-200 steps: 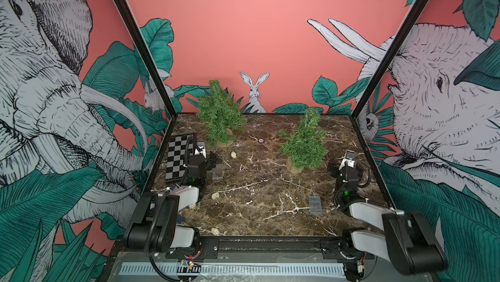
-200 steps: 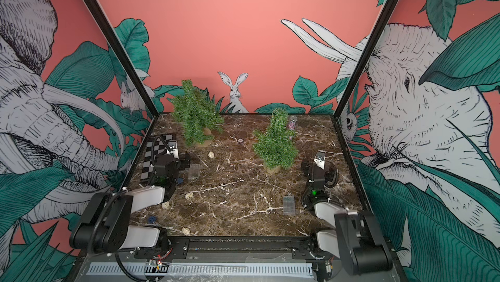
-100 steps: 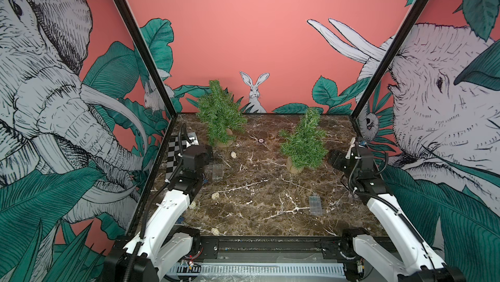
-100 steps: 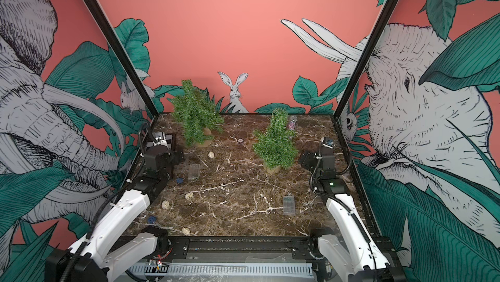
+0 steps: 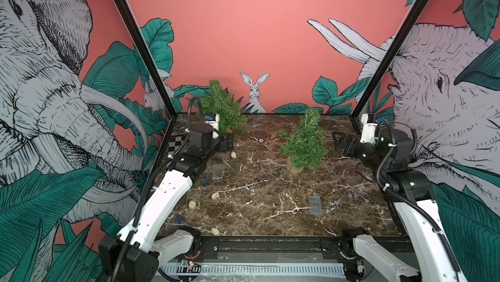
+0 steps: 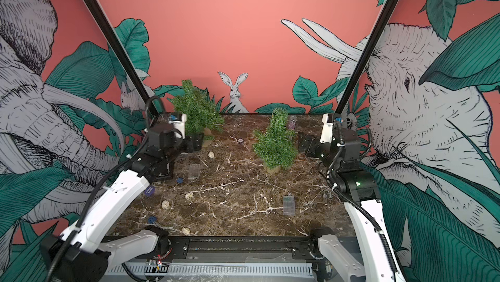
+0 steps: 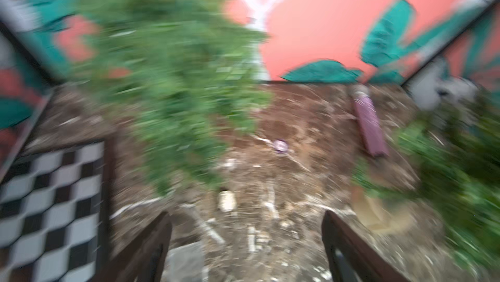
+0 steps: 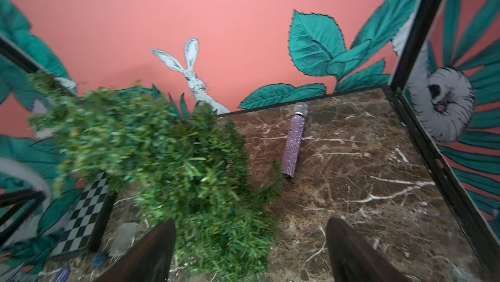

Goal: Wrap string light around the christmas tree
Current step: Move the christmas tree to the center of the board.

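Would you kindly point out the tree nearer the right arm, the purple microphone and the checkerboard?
tree nearer the right arm [image 5: 303,144], a top view, foliage.
purple microphone [image 8: 293,145], right wrist view, handle.
checkerboard [image 7: 48,199], left wrist view, centre.

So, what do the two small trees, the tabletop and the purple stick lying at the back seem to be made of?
Near tree and far tree: probably plastic; matte green bristle-like needles. Tabletop: brown marble look with white veins, slight sheen; real stone or printed laminate, can't tell. Purple stick: glittery beaded covering, grey mesh head, like a toy microphone.
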{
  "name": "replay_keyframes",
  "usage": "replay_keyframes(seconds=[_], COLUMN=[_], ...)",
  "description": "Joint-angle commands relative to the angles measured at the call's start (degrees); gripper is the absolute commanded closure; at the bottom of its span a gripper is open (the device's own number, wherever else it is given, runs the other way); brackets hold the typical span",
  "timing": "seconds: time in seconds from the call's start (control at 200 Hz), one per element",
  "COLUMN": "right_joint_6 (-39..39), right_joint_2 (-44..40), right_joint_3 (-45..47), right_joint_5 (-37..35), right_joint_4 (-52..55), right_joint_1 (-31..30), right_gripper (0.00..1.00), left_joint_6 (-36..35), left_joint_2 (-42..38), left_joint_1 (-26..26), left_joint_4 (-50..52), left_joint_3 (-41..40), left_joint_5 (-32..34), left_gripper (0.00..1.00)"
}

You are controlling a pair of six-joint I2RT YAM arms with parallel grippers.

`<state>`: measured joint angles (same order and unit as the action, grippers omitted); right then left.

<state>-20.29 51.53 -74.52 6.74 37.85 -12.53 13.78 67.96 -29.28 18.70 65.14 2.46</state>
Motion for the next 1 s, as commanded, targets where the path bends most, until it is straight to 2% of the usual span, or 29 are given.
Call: replay_keyframes(seconds=[0.0, 0.14, 0.265, 0.405, 0.575, 0.67, 0.77, 0.81, 0.86, 0.895, 0.95, 0.995], right_joint_6=[1.2, 1.9, 2.3, 3.4, 4.5, 5.1, 4.5, 3.7, 2.6, 1.9, 1.3, 1.1], right_joint_2=[1.6, 5.1, 10.1, 15.7, 20.7, 21.8, 21.2, 21.0, 21.0, 21.1, 21.5, 21.9], right_joint_3=[-4.8, -8.4, -12.2, -14.2, -14.5, -13.8, -12.1, -11.4, -10.5, -10.1, -9.9, -10.0], right_joint_5=[-0.9, -4.7, -7.8, -14.6, -17.7, -19.2, -18.8, -18.3, -17.7, -17.5, -17.6, -17.8], right_joint_4=[2.0, -1.4, -4.2, -6.9, -10.6, -12.2, -14.4, -15.4, -16.8, -17.6, -18.6, -19.4], right_joint_1=[-5.1, -10.8, -14.9, -16.8, -18.3, -19.4, -20.5, -20.8, -21.3, -21.7, -22.6, -23.2], right_gripper=[0.11, 0.1, 0.09, 0.09, 0.14, 0.27, 0.47, 0.59, 0.8, 0.89, 0.98, 1.0], left_joint_6=[-4.0, -5.4, -8.5, -7.9, -7.9, -7.5, -6.9, -6.6, -6.1, -5.7, -5.4, -5.3], left_joint_2=[5.6, 12.1, 17.1, 19.7, 21.1, 21.7, 21.7, 21.6, 21.7, 21.8, 22.2, 22.3], left_joint_1=[-8.0, -15.1, -19.2, -19.9, -19.9, -19.9, -19.8, -19.8, -19.8, -19.8, -19.8, -19.8], left_joint_4=[1.1, -6.0, -7.1, -9.2, -11.2, -12.1, -13.6, -14.3, -15.1, -15.6, -15.9, -16.4], left_joint_3=[3.1, 4.9, 8.2, 8.1, 6.8, 6.1, 4.9, 4.5, 3.9, 3.8, 3.8, 3.5], left_joint_5=[-2.0, -6.6, -8.8, -9.1, -7.7, -7.4, -6.7, -6.3, -5.4, -4.7, -4.0, -3.2], left_gripper=[0.12, 0.09, 0.07, 0.06, 0.05, 0.05, 0.05, 0.05, 0.04, 0.04, 0.02, 0.02])
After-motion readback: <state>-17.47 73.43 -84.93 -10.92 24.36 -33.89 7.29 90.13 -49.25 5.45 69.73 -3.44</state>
